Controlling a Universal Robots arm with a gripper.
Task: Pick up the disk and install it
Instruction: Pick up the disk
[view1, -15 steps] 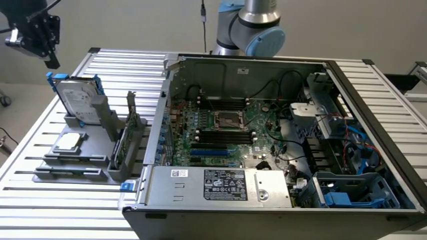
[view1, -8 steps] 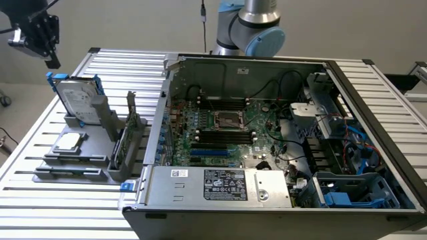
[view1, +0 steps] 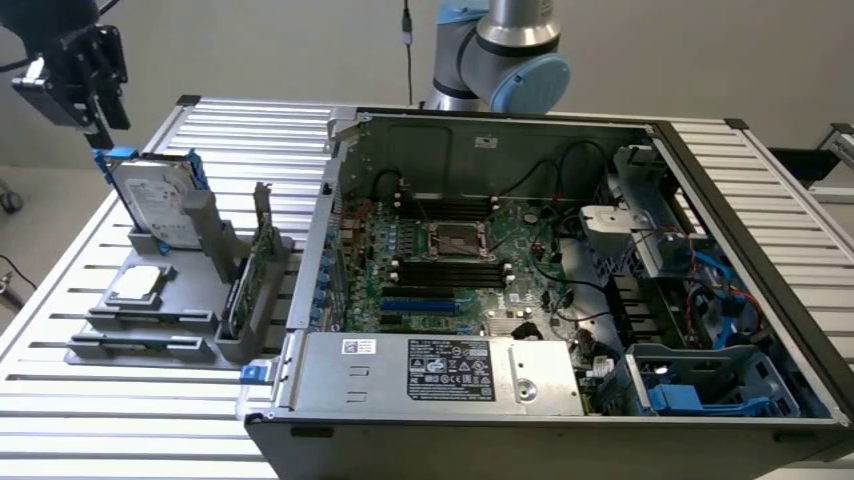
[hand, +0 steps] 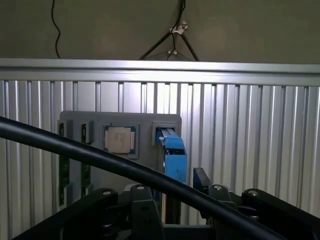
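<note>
1. none of the install is showing as done: the disk (view1: 150, 200) is standing upright in its slot of the grey rack (view1: 134, 345) on the slatted surface (view1: 80, 420), well apart from the open computer case (view1: 441, 160).
2. the claw (view1: 96, 128) is hanging just above the disk's top edge, jaws spread, gripping nothing.
3. a square chip (view1: 140, 284) and an upright green card (view1: 256, 270) are sitting in the same rack, and the card is standing between disk and case.
4. a black cable (hand: 100, 159) is crossing in front of the disk in the wrist view.

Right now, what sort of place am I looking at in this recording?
Probably a robotics lab or test bench for computer assembly: a slatted aluminium table carries an open computer case with its motherboard exposed, a grey parts holder holds the disk upright beside it, and a robot arm rises behind.
</note>
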